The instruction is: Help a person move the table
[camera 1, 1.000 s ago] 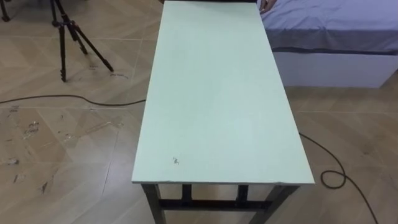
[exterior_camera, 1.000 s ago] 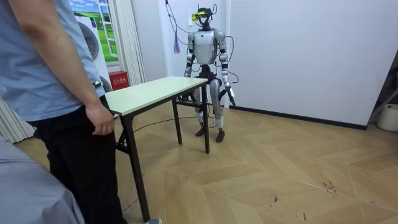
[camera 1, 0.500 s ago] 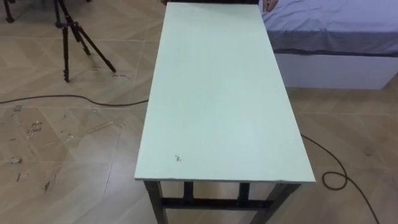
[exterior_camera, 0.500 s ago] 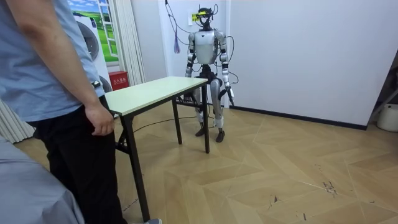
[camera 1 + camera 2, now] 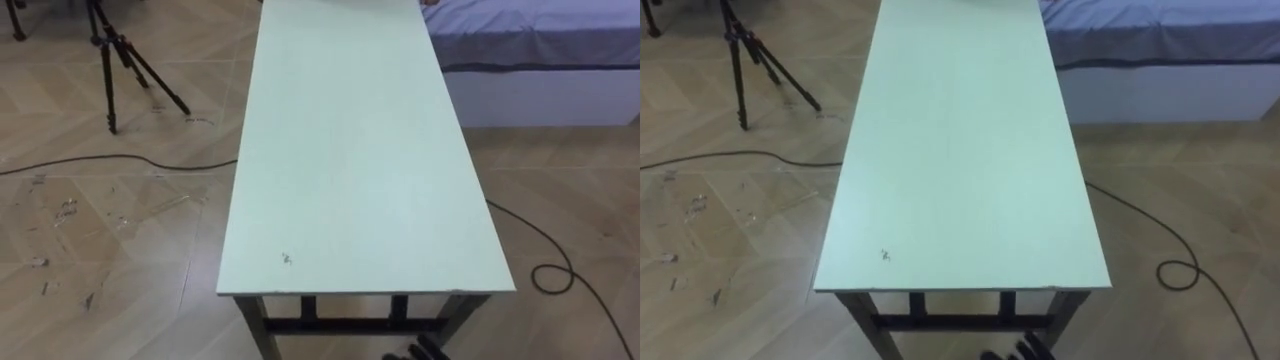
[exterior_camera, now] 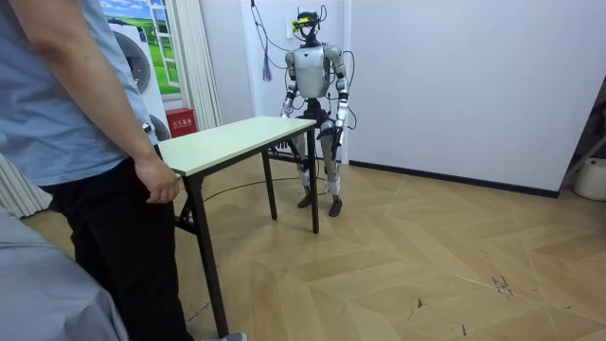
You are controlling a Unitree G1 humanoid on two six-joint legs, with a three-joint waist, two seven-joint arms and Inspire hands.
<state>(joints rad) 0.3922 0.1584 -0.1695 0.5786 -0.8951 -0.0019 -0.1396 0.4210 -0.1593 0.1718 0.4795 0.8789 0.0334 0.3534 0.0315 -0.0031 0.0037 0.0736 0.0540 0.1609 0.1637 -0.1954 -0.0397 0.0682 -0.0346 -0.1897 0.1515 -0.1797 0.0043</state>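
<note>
The table (image 5: 350,150) has a long pale green top on dark legs and runs away from me, its near end just in front of me. A dark part of my right hand (image 5: 415,351) pokes in at the bottom edge, below that near end and right of its middle. In the room view I stand at the table's (image 6: 237,137) far end, with my left hand (image 6: 330,131) raised beside its corner. A person (image 6: 85,142) stands at the other end, one hand (image 6: 161,180) right at the table's edge.
A black tripod (image 5: 110,60) stands on the wooden floor to the left, with a dark cable (image 5: 100,160) running past it. A bed (image 5: 540,40) lies close along the table's far right. Another cable (image 5: 550,272) loops on the floor at the right.
My right hand has come into sight under the table's near end. In the room view my left arm has lifted from hanging toward the table. The person's hand is still at the table's edge.
</note>
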